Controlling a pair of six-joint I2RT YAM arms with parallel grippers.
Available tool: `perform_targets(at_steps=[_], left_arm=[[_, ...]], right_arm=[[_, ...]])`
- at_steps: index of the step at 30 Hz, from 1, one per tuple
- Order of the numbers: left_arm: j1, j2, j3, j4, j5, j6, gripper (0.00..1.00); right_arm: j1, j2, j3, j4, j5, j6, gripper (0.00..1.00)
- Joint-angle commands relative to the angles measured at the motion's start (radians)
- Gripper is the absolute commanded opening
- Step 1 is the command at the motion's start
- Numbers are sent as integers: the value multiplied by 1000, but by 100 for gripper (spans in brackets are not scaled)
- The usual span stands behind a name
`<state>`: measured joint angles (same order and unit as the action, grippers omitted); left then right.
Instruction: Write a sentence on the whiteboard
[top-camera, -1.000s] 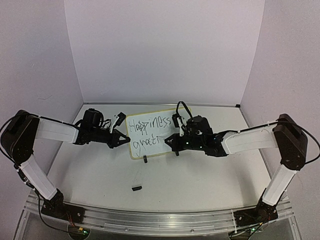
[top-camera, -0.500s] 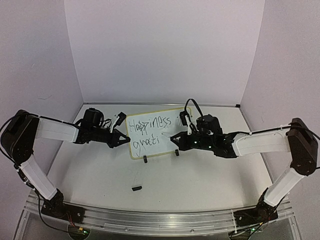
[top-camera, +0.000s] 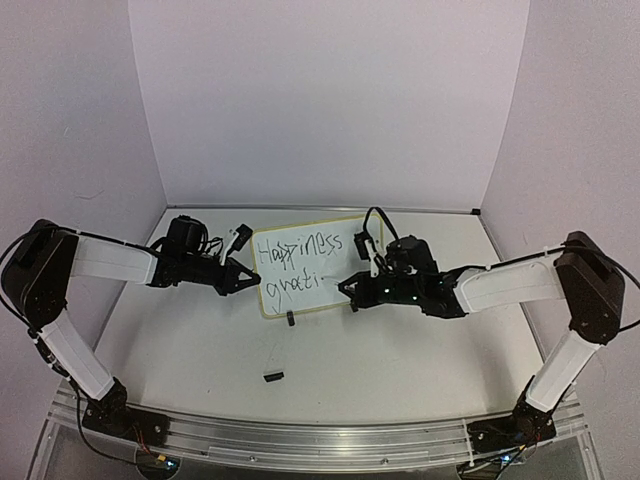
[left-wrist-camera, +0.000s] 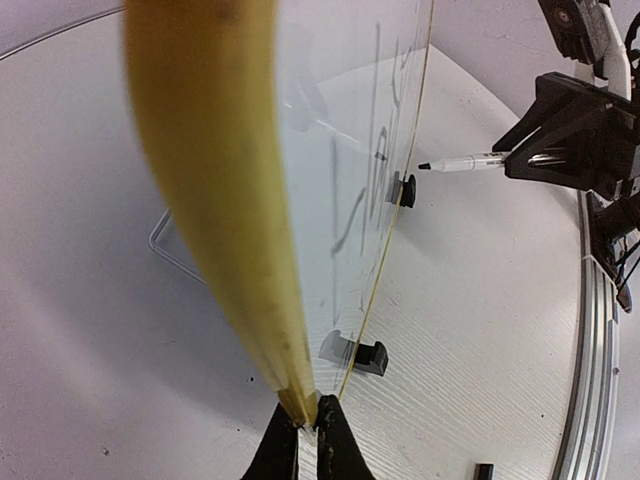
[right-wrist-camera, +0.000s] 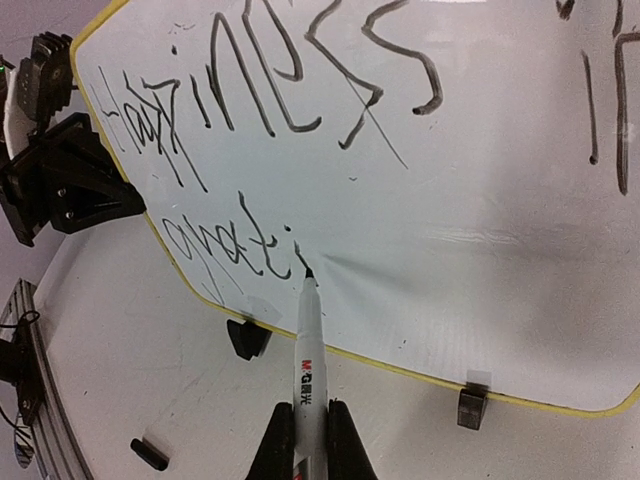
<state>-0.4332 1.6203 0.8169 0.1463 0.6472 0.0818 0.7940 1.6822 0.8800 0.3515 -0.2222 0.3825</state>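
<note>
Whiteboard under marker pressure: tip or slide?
Probably tips easily: the whiteboard stands on only two small clip feet. Looks thin and light edge-on, so it may skid or flex. The left fingers pinching its rim likely steady it.

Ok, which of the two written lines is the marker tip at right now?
The lower line, the unfinished "grati": the marker tip points at its end, below "Happiness".

We see the left pincer clamped on the whiteboard at its yellow rim, board edge-on to us. Black writing is too oblique to read. Two black clip feet sit on the table. The right pincer grips a marker, tip at the board face; we can't confirm contact.
</note>
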Motion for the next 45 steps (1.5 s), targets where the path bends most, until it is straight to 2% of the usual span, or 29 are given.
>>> perform_targets(at_steps=[1, 17, 35, 45], left_arm=[[4, 0, 31, -29, -94, 34, 0], [5, -3, 28, -27, -94, 35, 0], [5, -2, 31, -29, -94, 36, 0], [5, -2, 33, -33, -95, 37, 0]], right_arm=[[-5, 27, 45, 34, 0, -7, 0], [-22, 61, 74, 44, 9, -6, 0], [-22, 65, 13, 29, -10, 34, 0], [-22, 15, 34, -20, 27, 8, 0]])
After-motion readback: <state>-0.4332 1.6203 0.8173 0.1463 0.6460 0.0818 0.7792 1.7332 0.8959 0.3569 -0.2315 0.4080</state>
